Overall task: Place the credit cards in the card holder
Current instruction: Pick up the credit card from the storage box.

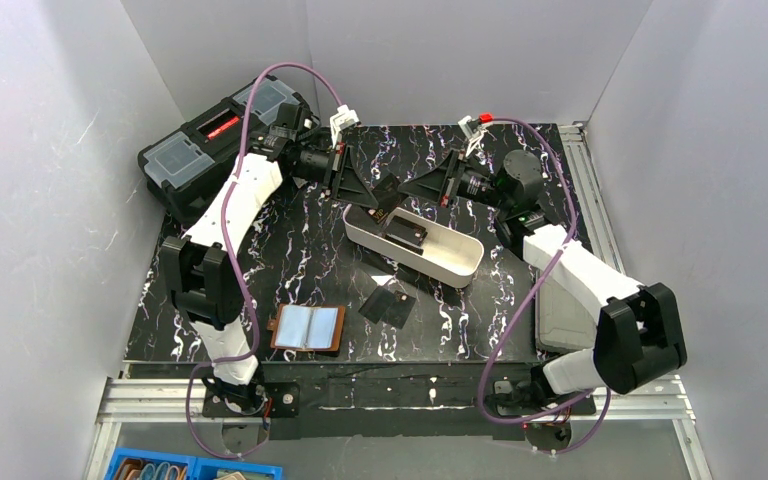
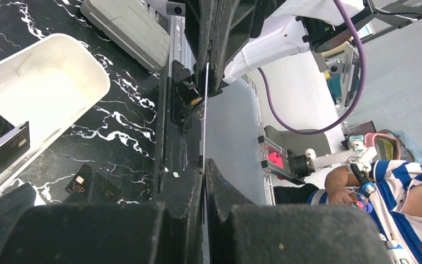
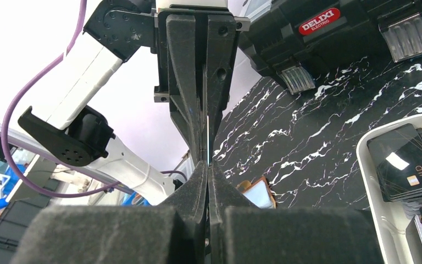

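Note:
One dark credit card (image 1: 388, 188) hangs edge-on above the left end of the white tray (image 1: 460, 262). My left gripper (image 1: 374, 192) is shut on its left edge and my right gripper (image 1: 402, 187) is shut on its right edge. In the left wrist view the card (image 2: 204, 110) is a thin line running from my left gripper (image 2: 204, 165) up to the right gripper (image 2: 209, 88). In the right wrist view it (image 3: 207, 137) spans from my right gripper (image 3: 207, 165) to the left gripper (image 3: 207, 110). The card holder (image 1: 308, 328) lies open near the front. Another card (image 1: 388, 304) lies on the table, and more cards (image 1: 407, 233) sit in the tray.
A black toolbox (image 1: 210, 145) stands at the back left behind the left arm. A grey flat case (image 1: 560, 310) lies at the right edge under the right arm. Grey walls close in the table on three sides.

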Tool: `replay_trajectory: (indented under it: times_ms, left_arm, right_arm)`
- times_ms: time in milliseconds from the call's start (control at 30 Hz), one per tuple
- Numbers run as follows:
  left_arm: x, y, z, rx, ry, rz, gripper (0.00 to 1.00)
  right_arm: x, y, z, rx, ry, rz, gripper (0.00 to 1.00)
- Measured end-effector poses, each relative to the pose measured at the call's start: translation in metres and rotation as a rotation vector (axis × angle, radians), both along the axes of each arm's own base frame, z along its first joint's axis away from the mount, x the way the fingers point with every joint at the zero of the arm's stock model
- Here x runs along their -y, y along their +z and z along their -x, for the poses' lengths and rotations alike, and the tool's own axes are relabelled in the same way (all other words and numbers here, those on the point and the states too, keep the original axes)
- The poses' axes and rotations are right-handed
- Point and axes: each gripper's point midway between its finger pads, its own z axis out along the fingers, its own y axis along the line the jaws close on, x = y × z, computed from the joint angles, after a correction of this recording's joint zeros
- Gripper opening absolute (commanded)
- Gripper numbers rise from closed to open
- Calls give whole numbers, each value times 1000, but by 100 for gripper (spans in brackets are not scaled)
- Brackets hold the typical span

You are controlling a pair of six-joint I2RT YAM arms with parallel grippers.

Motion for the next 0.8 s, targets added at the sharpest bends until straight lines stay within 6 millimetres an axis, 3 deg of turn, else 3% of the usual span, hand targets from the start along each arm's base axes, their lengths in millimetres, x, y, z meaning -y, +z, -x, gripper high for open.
replay_trajectory:
  times_ms: [167,433,800]
  left_arm:
    - [-2,-1,-2,-1,11,-7,0]
    - [-4,-2,-3,-3,17,-10,0]
    - [-2,-2,0,-6,7,-9,0]
  right_arm:
    - [-3,-4,-4,-11,10,-7,1]
    - [-10,0,-4,-7,33,-14,15]
    - [-23,4,-3,0,84,-11,11]
